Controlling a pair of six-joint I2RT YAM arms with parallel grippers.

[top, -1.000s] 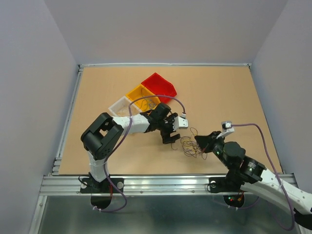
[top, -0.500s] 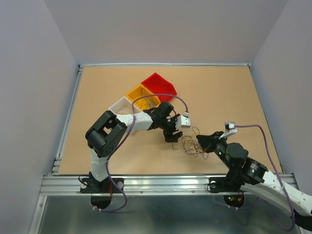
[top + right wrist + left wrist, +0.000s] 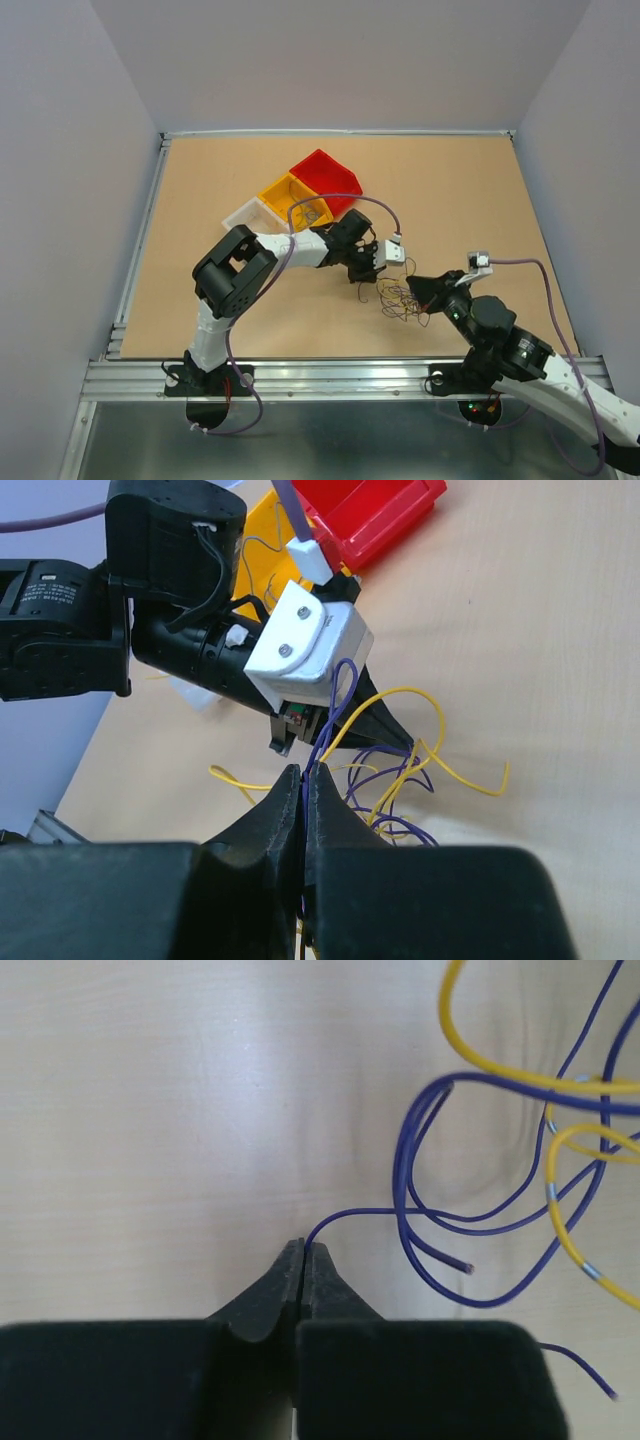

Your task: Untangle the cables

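Top external view first: the cables are a loose little clump of purple and yellow wire lying on the worktop, down toward 5 o'clock from its middle. Both arms are reaching right into it. The left claw is at the clump's 10 o'clock edge and the right claw at its 2 o'clock edge, so the two tips are pretty close to each other.

Three bins sit in a diagonal row up at 10 to 11 o'clock from the clump: the white bin, the yellow bin and the red bin, each touching the next (there seems to be some wire in the yellow one, too small to be sure).

Left wrist view is the clear one. The left claw is clenched tight, and the purple strand runs straight into the tip, so it's pinching that end. From there the strand heads off to 3 o'clock and joins the other purple curves, with a yellow wire crossing over them at the upper right.

Right wrist view: the right claw is squeezed closed too, with a purple loop coming up out of its tip and arching toward 1 o'clock. Just behind it is the left arm's white camera block. Yellow and purple wires fan out to 3 o'clock. Can't tell if both claws have the same wire.
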